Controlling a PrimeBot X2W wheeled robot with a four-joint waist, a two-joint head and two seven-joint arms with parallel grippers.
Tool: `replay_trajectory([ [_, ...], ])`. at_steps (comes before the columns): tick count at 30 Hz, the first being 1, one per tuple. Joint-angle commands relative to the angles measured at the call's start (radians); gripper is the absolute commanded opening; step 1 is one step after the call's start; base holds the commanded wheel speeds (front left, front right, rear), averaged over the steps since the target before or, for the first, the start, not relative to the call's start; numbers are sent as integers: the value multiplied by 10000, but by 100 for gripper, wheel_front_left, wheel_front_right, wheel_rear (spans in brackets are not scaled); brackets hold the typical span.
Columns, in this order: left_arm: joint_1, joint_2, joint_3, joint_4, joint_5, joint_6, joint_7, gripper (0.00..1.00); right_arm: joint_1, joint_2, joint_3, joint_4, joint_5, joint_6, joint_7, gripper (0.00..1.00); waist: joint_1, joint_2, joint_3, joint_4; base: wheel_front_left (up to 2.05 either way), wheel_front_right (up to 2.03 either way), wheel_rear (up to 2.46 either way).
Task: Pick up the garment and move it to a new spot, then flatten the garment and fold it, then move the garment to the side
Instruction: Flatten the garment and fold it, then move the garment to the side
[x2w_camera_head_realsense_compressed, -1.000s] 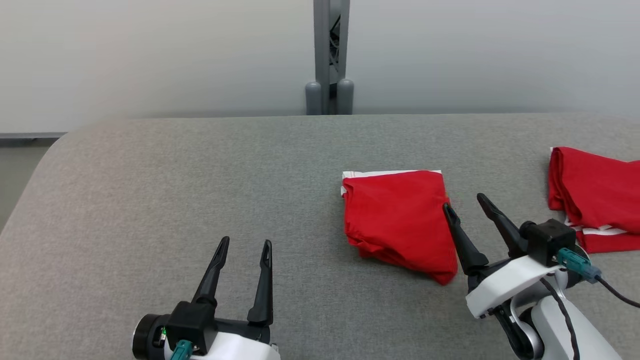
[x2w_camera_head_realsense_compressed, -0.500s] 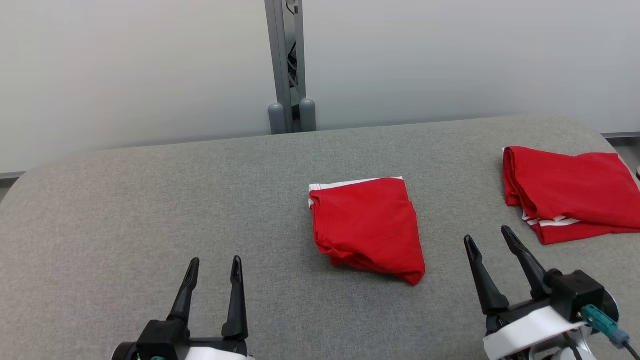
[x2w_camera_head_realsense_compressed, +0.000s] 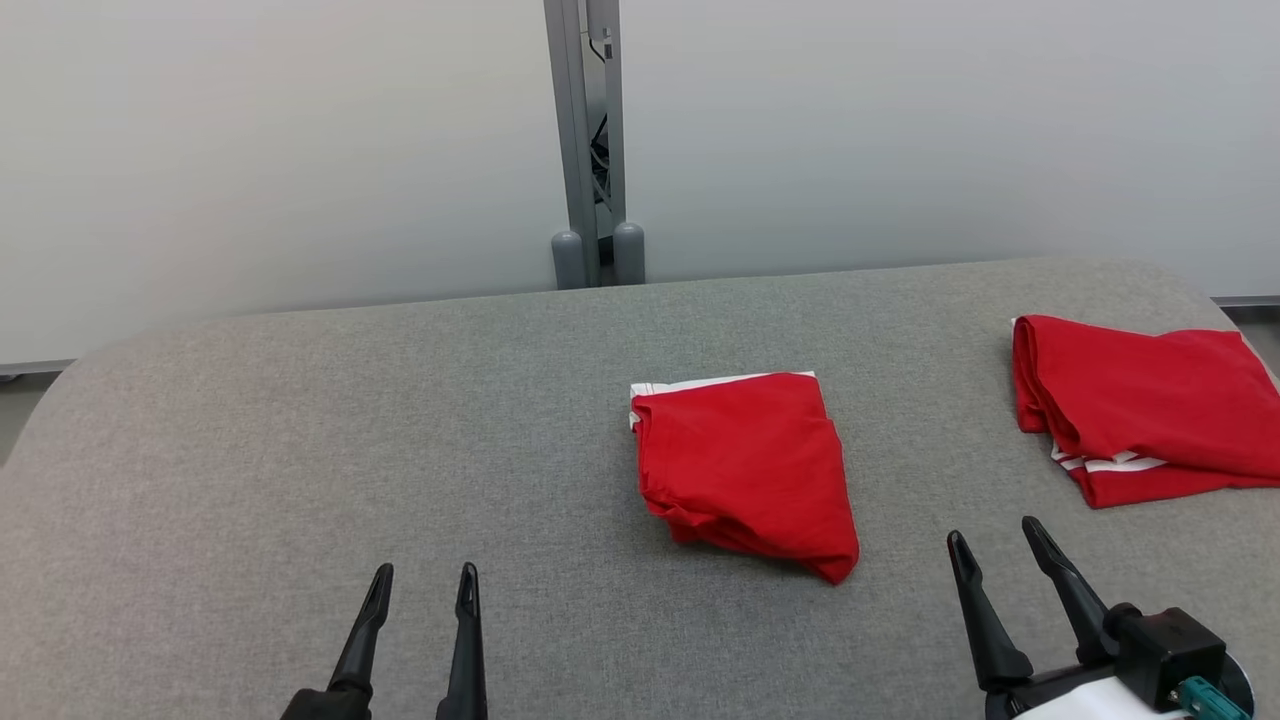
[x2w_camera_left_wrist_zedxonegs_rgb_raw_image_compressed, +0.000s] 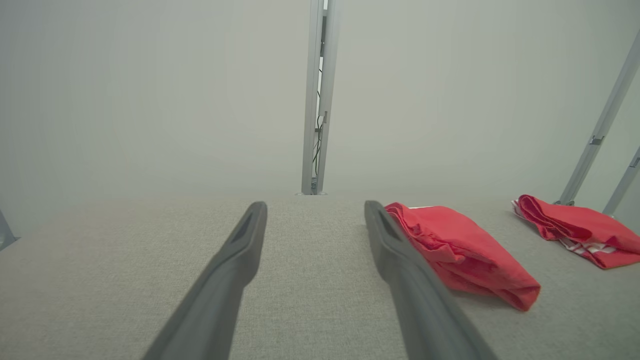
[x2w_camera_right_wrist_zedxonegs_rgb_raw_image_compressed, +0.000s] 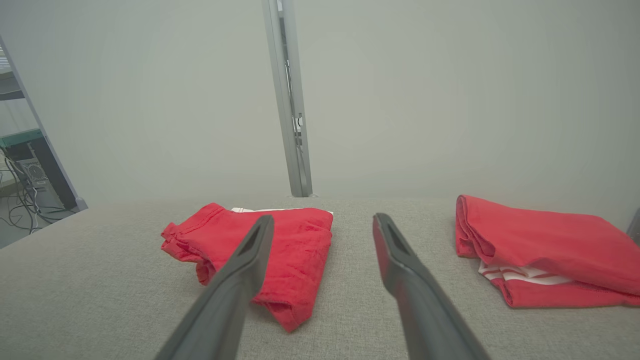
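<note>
A folded red garment with a white strip along its far edge lies flat near the middle of the grey padded table. My right gripper hovers open to the garment's lower right, clear of the cloth. At the lower left my left gripper is open and holds nothing. In the left wrist view, the left gripper points over bare table, with the garment to its right. In the right wrist view, the right gripper is open and the garment lies behind its left finger.
A second folded red garment with white stripes lies near the table's right edge, also seen as a red pile. A grey metal post stands behind the table against a pale wall. The table's corners are rounded.
The head camera has shifted. My right gripper has drawn back from the garment's right edge toward the lower right. The left gripper sits lower in view. The garment lies unmoved.
</note>
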Motion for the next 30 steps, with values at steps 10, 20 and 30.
replay_trajectory([
  [10, -145, 34, -136, 19, 97, -17, -39, 100, 85, 104, 5, 40, 148, -4, -43, 100, 0, 0, 45, 254, 0, 0, 0],
  [20, -468, 34, -439, 92, 72, -53, -39, 100, -768, 214, 172, 1223, 3124, -2, -42, 100, 0, 0, 362, 662, 0, 0, 0],
  [30, -1086, 34, -953, 50, 136, -90, -39, 100, -2829, -535, 542, 3398, 7614, -2, 533, 100, 0, 0, 1364, 1532, 0, 0, 0],
])
